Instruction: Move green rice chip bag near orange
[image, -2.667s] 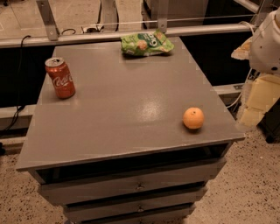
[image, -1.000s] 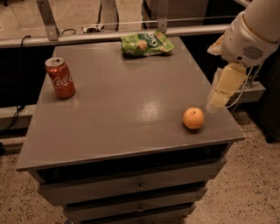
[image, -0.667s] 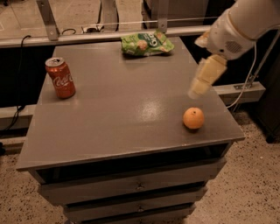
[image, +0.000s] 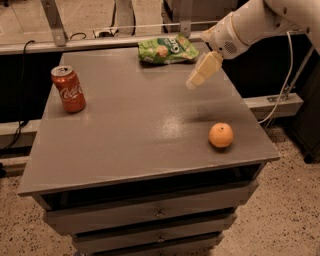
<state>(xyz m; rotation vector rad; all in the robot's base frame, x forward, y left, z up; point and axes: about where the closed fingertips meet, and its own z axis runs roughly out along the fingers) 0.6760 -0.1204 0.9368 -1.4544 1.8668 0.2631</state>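
Note:
The green rice chip bag (image: 167, 49) lies flat at the far edge of the grey table (image: 125, 130), right of centre. The orange (image: 221, 135) sits near the table's front right corner. My gripper (image: 196, 80) hangs from the white arm that comes in from the upper right. It is above the table, just right of and in front of the bag, and well behind the orange. It holds nothing.
A red cola can (image: 68, 89) stands upright at the table's left side. The table is a drawer cabinet with drawers (image: 160, 214) below its front edge. A metal rail (image: 100, 42) runs behind the table. A cable (image: 287, 85) hangs at the right.
The arm has swung left and away from me, from beside the table's right edge to over the table near the bag. The bag, the orange and the can have not moved.

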